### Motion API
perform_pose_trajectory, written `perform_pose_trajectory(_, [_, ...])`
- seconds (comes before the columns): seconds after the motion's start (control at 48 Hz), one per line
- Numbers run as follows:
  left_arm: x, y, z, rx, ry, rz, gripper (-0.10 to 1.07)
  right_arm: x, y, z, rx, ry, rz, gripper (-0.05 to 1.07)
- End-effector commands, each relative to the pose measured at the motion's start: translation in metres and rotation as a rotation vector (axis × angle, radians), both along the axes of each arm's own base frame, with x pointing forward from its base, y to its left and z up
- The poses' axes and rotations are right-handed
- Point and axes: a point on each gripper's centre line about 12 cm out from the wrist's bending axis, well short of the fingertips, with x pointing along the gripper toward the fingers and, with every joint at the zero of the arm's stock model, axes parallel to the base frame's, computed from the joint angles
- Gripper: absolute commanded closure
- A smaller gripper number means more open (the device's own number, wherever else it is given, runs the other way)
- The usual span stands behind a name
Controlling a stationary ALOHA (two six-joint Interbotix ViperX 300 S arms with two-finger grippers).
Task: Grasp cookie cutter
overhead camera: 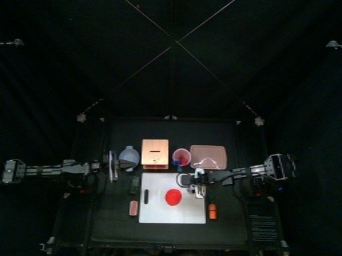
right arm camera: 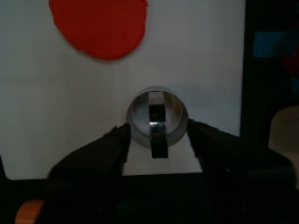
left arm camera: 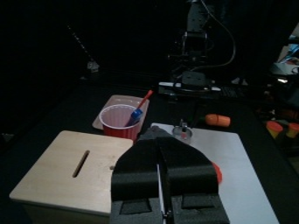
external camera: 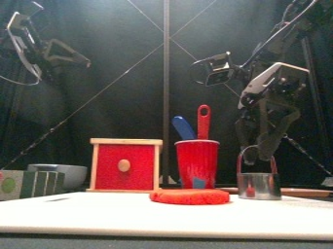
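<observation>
Black curtains are closing in the small black table (overhead camera: 120,235) on every side, and a white mat (external camera: 156,216) is lying across its front part, taking up the near foreground of the front view. Nearest on that mat, a flat red disc (external camera: 190,196) is sitting, low and round. Just beside it on the mat, toward the right arm's side, the cookie cutter (external camera: 259,185) is standing as a small silvery ring with a hollow middle. The right gripper (right arm camera: 156,133) is hanging straight over it with its jaws spread wide, one on each side of the ring; whether they are touching the metal cannot be told.

Behind the disc, a red cup (external camera: 198,162) is standing upright with a red handle and a blue one sticking out of it. To its side, toward the left arm, a pale wooden box (external camera: 127,164) with a red face is standing. From above, a small orange piece (overhead camera: 132,207) is lying at the mat's edge.

Farther off, the left gripper (left arm camera: 166,156) is hovering high off to the side of the wooden box, its jaws together with nothing between them. Beyond everything, thin struts are crossing in front of the dark curtains.
</observation>
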Motion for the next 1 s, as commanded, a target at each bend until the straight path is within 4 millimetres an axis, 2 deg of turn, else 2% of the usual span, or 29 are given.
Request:
perform_pose_trajectory(0.0, [0.002, 0.0, 0.004, 0.001, -0.014, -0.001, 0.98, 0.006, 0.002, 0.014, 0.004, -0.049, 0.003, 0.02])
perform_pose_trajectory(0.042, [0.002, 0.0, 0.005, 0.001, -0.017, -0.001, 0.98, 0.006, 0.002, 0.016, 0.006, -0.057, 0.004, -0.02])
perform_pose_trajectory(0.167, [0.002, 0.0, 0.006, 0.002, -0.02, -0.001, 0.98, 0.005, 0.003, 0.026, 0.004, -0.083, 0.007, -0.01])
perform_pose_trajectory(0.312, [0.002, 0.0, 0.007, 0.002, -0.021, -0.001, 0.98, -0.003, 0.003, 0.05, 0.002, -0.155, 0.012, -0.01])
perform_pose_trajectory(0.438, [0.002, 0.0, 0.007, 0.003, -0.02, -0.001, 0.98, -0.02, 0.0, 0.073, -0.012, -0.244, 0.02, -0.01])
perform_pose_trajectory(0.688, [0.003, 0.0, 0.0, 0.0, 0.003, -0.002, 0.98, -0.059, -0.004, 0.101, -0.051, -0.5, 0.045, -0.01])
perform_pose_trajectory(0.812, [0.005, -0.001, -0.008, -0.006, 0.033, -0.007, 0.98, -0.074, -0.005, 0.106, -0.055, -0.632, 0.049, -0.01])
perform_pose_trajectory(0.979, [0.011, -0.003, -0.004, 0.003, 0.035, -0.023, 0.98, -0.088, -0.006, 0.102, -0.046, -0.762, 0.044, -0.01])
